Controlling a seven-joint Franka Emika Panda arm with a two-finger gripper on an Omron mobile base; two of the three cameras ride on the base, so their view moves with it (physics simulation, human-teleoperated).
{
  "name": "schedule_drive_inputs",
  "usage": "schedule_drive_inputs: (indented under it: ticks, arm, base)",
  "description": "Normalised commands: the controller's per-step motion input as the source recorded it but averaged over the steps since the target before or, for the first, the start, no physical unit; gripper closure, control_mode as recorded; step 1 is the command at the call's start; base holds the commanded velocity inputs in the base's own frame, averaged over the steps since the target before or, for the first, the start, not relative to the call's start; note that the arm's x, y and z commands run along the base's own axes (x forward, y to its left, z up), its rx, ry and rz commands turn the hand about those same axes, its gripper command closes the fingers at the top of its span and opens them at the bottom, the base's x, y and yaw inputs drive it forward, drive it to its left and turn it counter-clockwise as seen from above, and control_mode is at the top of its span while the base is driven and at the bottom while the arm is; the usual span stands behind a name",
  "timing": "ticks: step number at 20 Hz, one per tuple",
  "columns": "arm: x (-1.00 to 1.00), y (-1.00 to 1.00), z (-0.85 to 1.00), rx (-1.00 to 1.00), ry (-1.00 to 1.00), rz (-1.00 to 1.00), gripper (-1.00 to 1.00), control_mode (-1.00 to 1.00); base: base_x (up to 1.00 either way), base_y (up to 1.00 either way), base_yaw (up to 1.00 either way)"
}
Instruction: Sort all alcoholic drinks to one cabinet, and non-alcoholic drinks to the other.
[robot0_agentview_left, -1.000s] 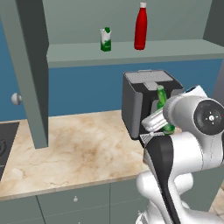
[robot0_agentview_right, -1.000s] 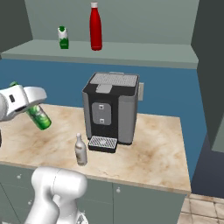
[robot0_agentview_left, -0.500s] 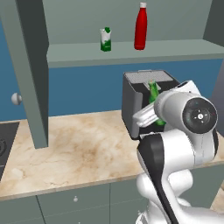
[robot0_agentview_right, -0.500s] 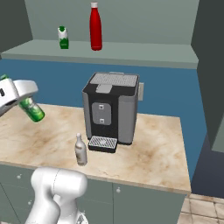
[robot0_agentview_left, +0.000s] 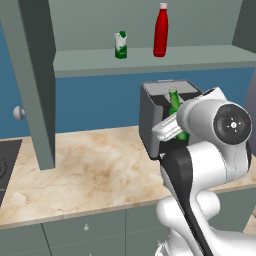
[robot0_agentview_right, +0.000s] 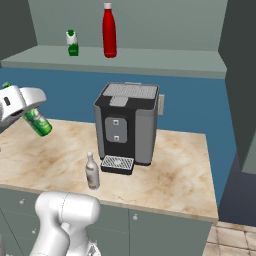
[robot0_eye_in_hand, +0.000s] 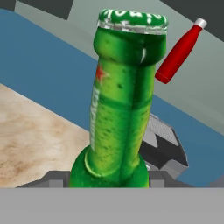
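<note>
Marble counter runs across the lower half of both base views, blue wall behind, with a grey-green shelf across the top. You have the gripper at the left edge of the right base view, raised above the counter and clamped on the green bottle, which hangs tilted there. In the left base view the bottle pokes up at centre right, neck uppermost, partly hidden by the arm. In the hand view its neck and cap fill the middle of the frame, rising from between the fingertips.

On the shelf, upper centre: red bottle upright, carton upright to its left, the two apart. The red bottle also shows slanted at upper right of the hand view.

Coffee machine stands mid-counter. Pale bottle stands upright just beside the left of its drip tray. An open cabinet door hangs at upper left of the left base view.
</note>
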Motion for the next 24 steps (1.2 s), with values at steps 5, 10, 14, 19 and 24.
schedule_drive_inputs:
  ticks: [5,10,14,19,24]
  arm:
    - [0.02,-0.01,0.0,0.01,0.0,0.0,1.0,-1.0]
    - [0.06,-0.09,0.0,0.02,0.0,0.0,1.0,-1.0]
    - [0.08,-0.13,0.0,0.02,0.0,0.0,1.0,-1.0]
    - [0.05,-0.12,0.0,0.02,0.0,0.0,1.0,-1.0]
    - [0.02,-0.16,0.0,0.02,0.0,0.0,1.0,-1.0]
  base:
    - [0.0,0.0,0.0]
    - [0.0,0.0,0.0]
    - [0.0,0.0,0.0]
    - [0.0,0.0,0.0]
    - [0.0,0.0,0.0]
